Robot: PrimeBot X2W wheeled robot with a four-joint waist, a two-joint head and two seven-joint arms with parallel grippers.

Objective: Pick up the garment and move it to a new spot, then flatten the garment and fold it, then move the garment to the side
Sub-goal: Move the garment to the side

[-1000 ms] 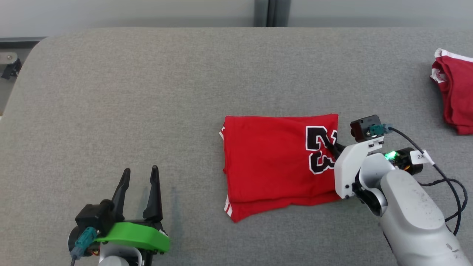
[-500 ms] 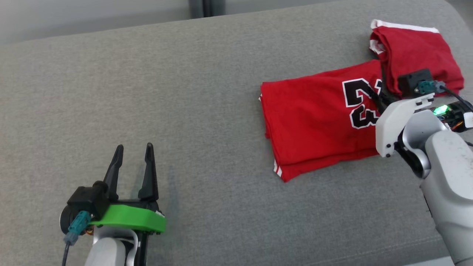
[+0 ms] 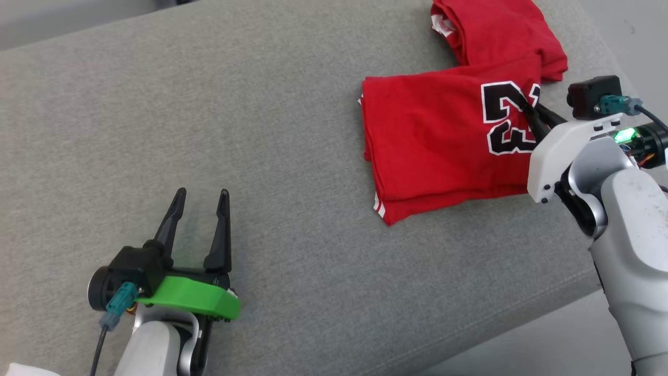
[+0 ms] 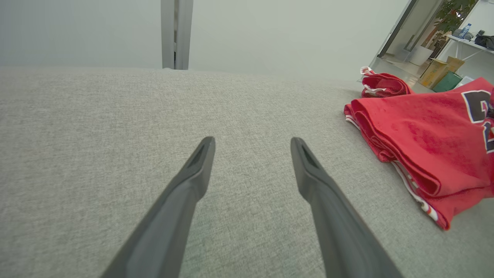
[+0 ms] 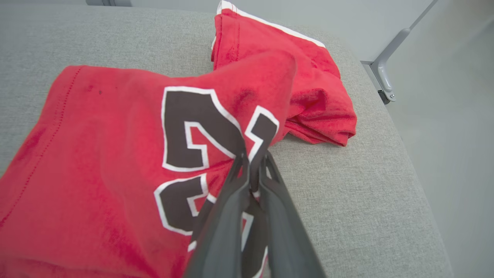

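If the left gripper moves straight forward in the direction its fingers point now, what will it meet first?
Probably nothing: ahead of the open left gripper lies just grey surface, height unclear; the folded red jersey sits off to its right.

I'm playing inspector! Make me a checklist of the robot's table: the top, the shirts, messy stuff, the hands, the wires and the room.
Surface: grey fabric table, flat.
Job's things: folded red garment with a black 23, near the table's right end.
Clutter: second red garment, bunched, beside the folded one at the far corner.
Grippers: right gripper shut on the folded garment's edge by the number; left gripper open, holding nothing, over bare table.
Cables: black cable at the right wrist; teal-plugged cable at the left wrist.
Surroundings: pale wall with a metal post; cardboard boxes far off.
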